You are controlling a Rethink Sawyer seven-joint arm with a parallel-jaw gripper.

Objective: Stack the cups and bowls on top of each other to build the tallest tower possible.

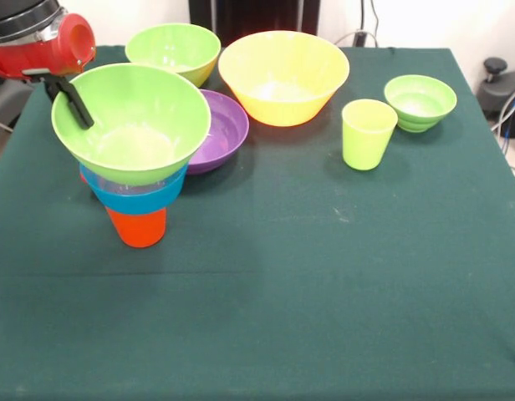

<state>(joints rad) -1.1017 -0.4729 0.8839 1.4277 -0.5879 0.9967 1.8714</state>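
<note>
The black gripper [72, 102] sits at the rim of the large lime green plastic bowl [132, 125]; grip state indeterminate. This bowl tops a blue plastic bowl [134, 199] on an orange plastic cup [138, 227].

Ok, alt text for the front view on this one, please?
A tower of an orange cup, a blue bowl and a large lime green bowl stands on a green-clothed table, the robot's tool at the top bowl's rim. Behind lie a purple bowl, a yellow bowl, two more green bowls and a lime green cup.
</note>
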